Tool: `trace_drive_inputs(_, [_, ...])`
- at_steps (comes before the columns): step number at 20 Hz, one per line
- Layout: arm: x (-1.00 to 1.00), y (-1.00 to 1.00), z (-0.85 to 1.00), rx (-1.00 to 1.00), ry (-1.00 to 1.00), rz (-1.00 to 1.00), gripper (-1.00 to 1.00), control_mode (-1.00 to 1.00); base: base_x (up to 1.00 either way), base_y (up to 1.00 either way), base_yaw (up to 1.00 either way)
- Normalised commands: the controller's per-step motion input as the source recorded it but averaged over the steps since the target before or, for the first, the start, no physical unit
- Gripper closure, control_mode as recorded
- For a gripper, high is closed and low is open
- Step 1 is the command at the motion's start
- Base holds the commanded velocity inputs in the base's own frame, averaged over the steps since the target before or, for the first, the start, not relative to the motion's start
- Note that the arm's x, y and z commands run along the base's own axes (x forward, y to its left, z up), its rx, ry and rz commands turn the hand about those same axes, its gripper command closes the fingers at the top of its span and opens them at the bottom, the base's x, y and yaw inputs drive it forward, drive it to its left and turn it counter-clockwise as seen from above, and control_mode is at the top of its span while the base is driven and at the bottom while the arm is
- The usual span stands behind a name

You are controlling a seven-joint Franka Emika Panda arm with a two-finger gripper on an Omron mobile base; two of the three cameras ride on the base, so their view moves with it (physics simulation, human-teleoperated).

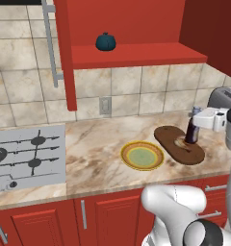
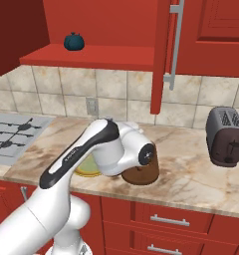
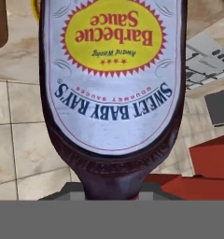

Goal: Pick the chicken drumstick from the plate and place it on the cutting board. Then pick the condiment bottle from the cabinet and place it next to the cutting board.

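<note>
Left base view has the gripper (image 1: 193,126) closed on the bottle (image 1: 191,132), held upright over the cutting board (image 1: 171,136); the plate (image 1: 142,155) is bare, so only setting the bottle beside the board seems left

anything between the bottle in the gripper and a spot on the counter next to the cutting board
Nothing visible blocks it. The condiment bottle hangs in the gripper over the cutting board, where the chicken drumstick lies. The plate sits on the board's left; the counter around the board's other sides looks bare.
</note>
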Motion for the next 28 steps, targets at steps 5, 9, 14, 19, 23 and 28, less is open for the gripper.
trace_drive_inputs(5, [-0.07,-0.30,-0.01,0.00,0.00,0.00,1.00,-1.00,0.00,0.00,0.00])
trace_drive_inputs(9, [-0.08,-0.33,0.00,0.00,0.00,0.00,1.00,-1.00,0.00,0.00,0.00])
trace_drive_inputs(14, [-0.07,-0.33,-0.02,0.00,0.00,0.00,1.00,-1.00,0.00,0.00,0.00])
trace_drive_inputs(19, [-0.02,-0.31,-0.12,0.00,0.00,0.00,1.00,-1.00,0.00,0.00,0.00])
trace_drive_inputs(23, [-0.05,-0.31,-0.14,0.00,0.00,0.00,1.00,-1.00,0.00,0.00,0.00])
trace_drive_inputs(28, [-0.11,-0.31,-0.13,0.00,0.00,0.00,1.00,-1.00,0.00,0.00,0.00])
